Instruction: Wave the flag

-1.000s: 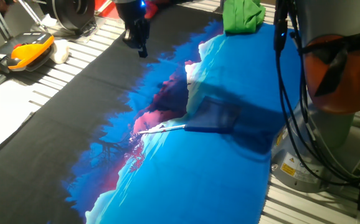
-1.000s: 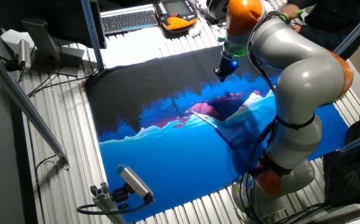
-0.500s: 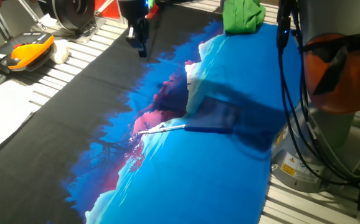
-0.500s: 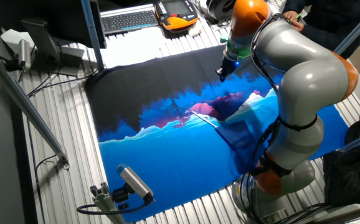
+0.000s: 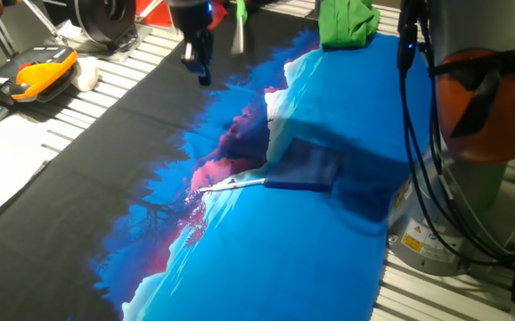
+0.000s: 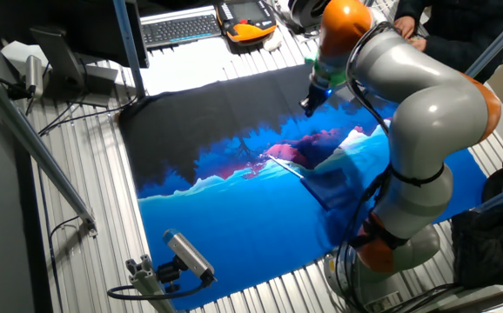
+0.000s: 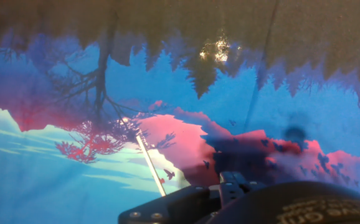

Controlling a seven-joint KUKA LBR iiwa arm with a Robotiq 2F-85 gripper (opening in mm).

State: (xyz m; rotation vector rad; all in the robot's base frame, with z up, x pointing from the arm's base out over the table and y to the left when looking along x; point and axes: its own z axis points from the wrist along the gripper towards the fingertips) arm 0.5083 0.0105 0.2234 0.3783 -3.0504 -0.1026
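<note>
The flag lies flat on the printed tablecloth (image 5: pixel 266 267). Its thin white stick (image 5: pixel 231 185) points left and its dark blue cloth (image 5: pixel 309 166) lies to the right. The other fixed view shows the same flag (image 6: pixel 328 181) beside the arm's base. In the hand view only the stick (image 7: pixel 150 163) shows; the hand's body covers the cloth. My gripper (image 5: pixel 202 73) hangs over the black part of the tablecloth near the far edge, well away from the flag and holding nothing. It also appears in the other fixed view as a dark gripper (image 6: pixel 307 106). Its fingers form one dark narrow shape, so their gap is unreadable.
A green cloth (image 5: pixel 347 22) lies at the tablecloth's far edge, with a small green object (image 5: pixel 238 25) beside the gripper. An orange-black pendant (image 5: pixel 30 76) and a keyboard (image 6: pixel 182 29) sit past the cloth. The arm's base (image 5: pixel 480 116) stands at the right. A person (image 6: pixel 443 17) stands behind the table.
The gripper stayed in place. A small green object has come into view next to it. The flag has not moved.
</note>
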